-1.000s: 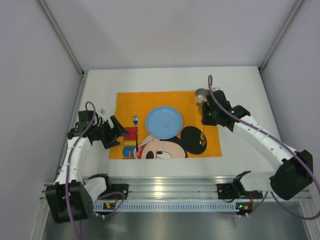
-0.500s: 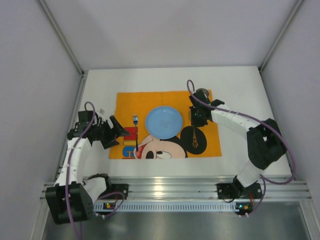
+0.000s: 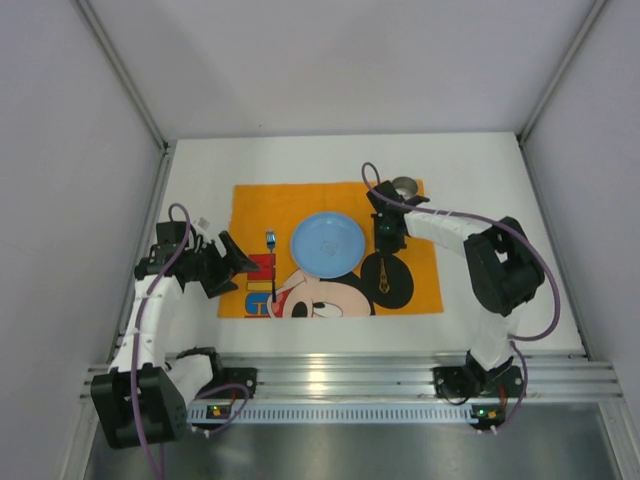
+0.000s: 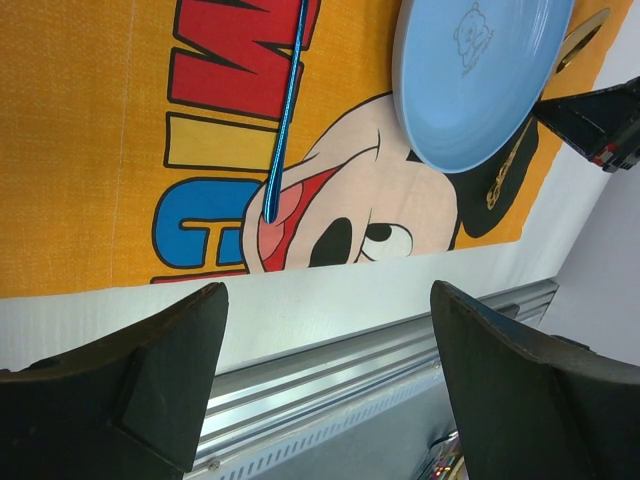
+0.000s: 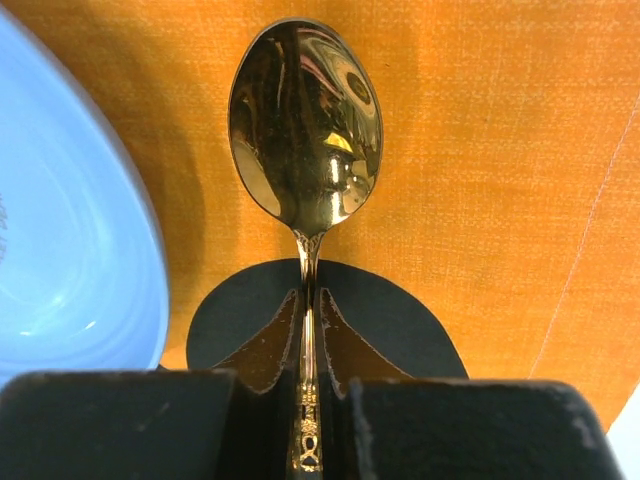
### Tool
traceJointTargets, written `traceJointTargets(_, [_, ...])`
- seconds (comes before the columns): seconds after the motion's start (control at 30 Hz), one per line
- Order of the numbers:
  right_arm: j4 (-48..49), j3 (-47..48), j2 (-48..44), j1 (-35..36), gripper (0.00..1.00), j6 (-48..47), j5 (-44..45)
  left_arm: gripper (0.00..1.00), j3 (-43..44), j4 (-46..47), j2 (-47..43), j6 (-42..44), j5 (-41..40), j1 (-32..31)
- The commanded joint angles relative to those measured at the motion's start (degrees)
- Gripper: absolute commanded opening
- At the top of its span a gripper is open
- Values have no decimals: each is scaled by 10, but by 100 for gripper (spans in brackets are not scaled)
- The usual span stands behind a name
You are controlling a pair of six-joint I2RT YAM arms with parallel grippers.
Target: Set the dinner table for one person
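Placing cutlery: the right claw (image 5: 305,390) pinches the spoon (image 5: 305,120) right of the plate (image 5: 60,250); next, probably release. The left claw (image 4: 326,300) gapes empty.

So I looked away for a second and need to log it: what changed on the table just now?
The right gripper swung left, away from the metal cup, and lowered the gold spoon by its handle. The spoon shifted slightly left, toward the blue plate. The left gripper, blue fork, plate, cup and orange placemat stayed put.
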Motion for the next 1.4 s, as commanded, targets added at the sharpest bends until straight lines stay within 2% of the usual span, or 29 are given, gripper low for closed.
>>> traceJointTargets(0.0, [16, 25, 11, 8, 3, 11, 14, 87, 2, -4, -4, -5, -4, -1])
traceJointTargets(0.13, [10, 21, 13, 8, 16, 13, 23, 87, 2, -3, -3, -5, -3, -2])
traceJointTargets(0.23, [8, 26, 12, 7, 22, 13, 24, 87, 2, 0, 0, -6, -4, -2])
traceJointTargets(0.47, [-19, 37, -37, 10, 21, 10, 22, 88, 2, -1, 0, -5, 1, -1])
traceJointTargets(0.6, [-35, 16, -147, 17, 21, 2, 8, 88, 2, -1, 2, -2, 4, -2])
traceJointTargets(0.73, [-35, -29, -275, 37, 26, -22, -30, 88, 1, 0, 5, -4, 5, -1])
traceJointTargets(0.8, [-13, -77, -375, 61, 36, -33, -51, 88, 3, -7, 10, -5, 4, -2])
traceJointTargets(0.83, [-5, -94, -407, 69, 58, -32, -59, 88, 5, -7, 12, -6, 4, -1])
traceJointTargets(0.87, [0, -130, -459, 76, 70, -14, -66, 88, 7, -8, 15, -7, 4, -2])
traceJointTargets(0.93, [6, -169, -493, 77, 91, 16, -116, 87, 24, -8, 29, -12, 2, -2])
traceJointTargets(1.0, [3, -217, -521, 78, 97, 41, -177, 87, 49, -4, 50, -15, -9, -2])
traceJointTargets(1.07, [-1, -250, -551, 89, 99, 75, -188, 88, 98, 0, 69, -14, -27, -3])
traceJointTargets(1.17, [5, -262, -602, 112, 100, 92, -162, 93, 183, -4, 113, 2, -179, -29])
traceJointTargets(1.2, [6, -261, -614, 114, 100, 90, -148, 93, 227, -7, 136, 7, -294, -52])
traceJointTargets(1.27, [3, -244, -636, 115, 100, 79, -139, 92, 244, 33, 143, 39, -418, -94])
traceJointTargets(1.3, [2, -236, -642, 115, 100, 73, -130, 92, 216, 70, 136, 61, -496, -106])
traceJointTargets(1.33, [-1, -229, -646, 115, 100, 62, -125, 92, 187, 129, 124, 87, -515, -116])
traceJointTargets(1.37, [-5, -216, -654, 115, 100, 55, -122, 92, 149, 261, 99, 142, -512, -121])
